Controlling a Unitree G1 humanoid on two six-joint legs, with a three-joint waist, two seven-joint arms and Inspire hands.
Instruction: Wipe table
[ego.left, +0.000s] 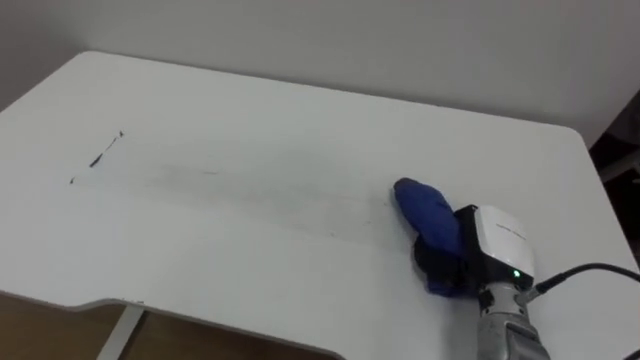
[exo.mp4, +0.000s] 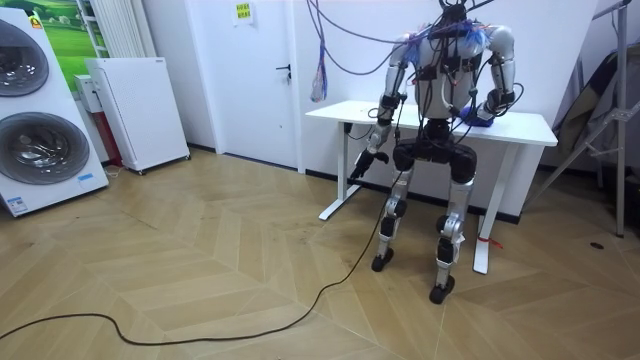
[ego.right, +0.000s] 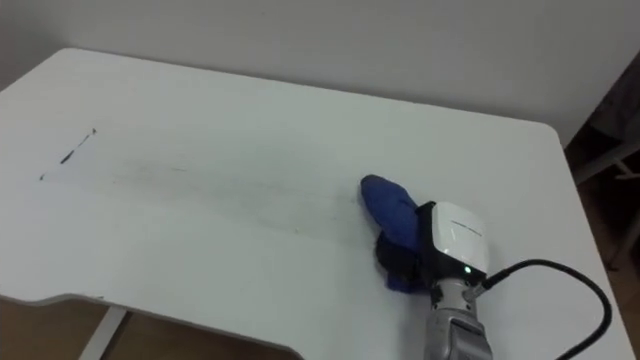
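Both eye views: close, looking down on table (ego.left: 250, 230). Room view: distant, behind robot, shares table.

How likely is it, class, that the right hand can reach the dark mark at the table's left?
Probably, though across its body: nothing stands on the white table between the right hand, on the blue cloth, and the dark mark.
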